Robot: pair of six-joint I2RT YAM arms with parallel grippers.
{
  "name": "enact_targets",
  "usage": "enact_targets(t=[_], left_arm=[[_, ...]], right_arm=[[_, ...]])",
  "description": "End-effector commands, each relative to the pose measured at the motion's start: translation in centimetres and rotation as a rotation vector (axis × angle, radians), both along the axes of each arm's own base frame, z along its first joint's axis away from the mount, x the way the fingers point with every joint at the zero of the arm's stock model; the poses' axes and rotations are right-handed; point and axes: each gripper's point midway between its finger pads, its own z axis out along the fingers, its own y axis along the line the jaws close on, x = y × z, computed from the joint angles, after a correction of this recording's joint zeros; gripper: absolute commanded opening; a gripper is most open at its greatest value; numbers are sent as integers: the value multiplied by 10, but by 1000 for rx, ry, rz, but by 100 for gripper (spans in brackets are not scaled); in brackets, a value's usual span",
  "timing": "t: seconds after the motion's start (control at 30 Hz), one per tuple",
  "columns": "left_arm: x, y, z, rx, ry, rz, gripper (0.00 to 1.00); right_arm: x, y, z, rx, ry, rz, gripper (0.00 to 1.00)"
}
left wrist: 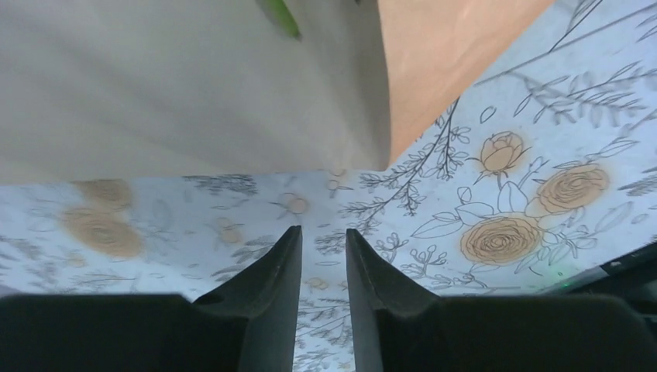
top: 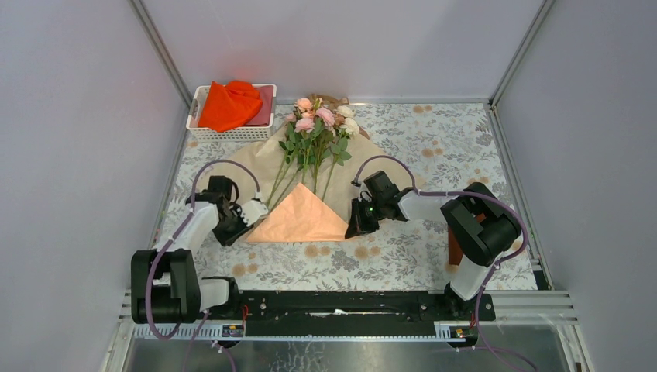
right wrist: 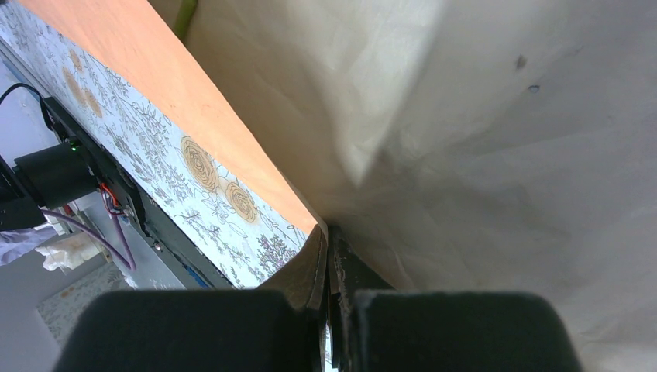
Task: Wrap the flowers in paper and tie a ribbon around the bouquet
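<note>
The flowers (top: 319, 120), pink and cream blooms on long green stems, lie on the paper (top: 259, 163), which is spread as a diamond with its tan side up. Its near corner is folded over the stem ends as a peach-orange flap (top: 302, 218). My left gripper (top: 242, 227) hovers low at the flap's left end. In the left wrist view it (left wrist: 323, 230) is open with only the mat between its fingers, just short of the paper (left wrist: 155, 85). My right gripper (top: 355, 229) is at the flap's right end, shut (right wrist: 327, 231) on the paper's edge (right wrist: 465, 155). The ribbon is not visible.
A grey leaf-patterned mat (top: 442, 147) covers the table. A white basket (top: 203, 133) with a bright orange-red cloth (top: 228, 105) stands at the back left, close to the paper's left corner. Grey walls close in the sides and back.
</note>
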Motion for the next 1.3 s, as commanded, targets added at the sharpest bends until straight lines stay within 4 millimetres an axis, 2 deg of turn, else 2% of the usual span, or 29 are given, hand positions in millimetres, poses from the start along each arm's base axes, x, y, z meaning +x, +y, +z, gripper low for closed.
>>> enact_targets(t=[0.0, 0.07, 0.13, 0.2, 0.27, 0.43, 0.6, 0.7, 0.83, 1.0, 1.1, 1.27], left_arm=[[29, -34, 40, -196, -62, -32, 34], [54, -50, 52, -289, -114, -12, 27], [93, -49, 56, -297, -199, 87, 20], [119, -39, 47, -261, -227, 177, 18], [129, -40, 33, -264, -182, 205, 16], [127, -69, 7, -295, -99, 148, 16], [110, -94, -20, -275, -49, 78, 16], [103, -108, -29, -273, -11, 49, 18], [94, -136, -26, -349, 29, -18, 18], [95, -167, -8, -422, 32, -99, 22], [108, -167, -1, -389, -8, -104, 23], [121, -152, 21, -333, -74, -132, 26]], right_arm=[[-7, -27, -26, -153, 3, -5, 0], [-7, -26, -25, -150, 4, -6, 0], [-7, -26, -26, -149, 7, -5, 0], [-7, -25, -25, -147, 7, -5, 0], [-7, -25, -25, -147, 8, -6, 0], [-5, -24, -25, -144, 9, -9, 0], [-6, -23, -23, -136, 10, -11, 0], [-7, -25, -22, -143, 7, -12, 0], [-8, -27, -22, -149, 4, -12, 0], [-9, -28, -24, -150, 7, -13, 0], [-10, -28, -23, -149, 7, -12, 0], [-9, -31, -21, -164, 1, -10, 0]])
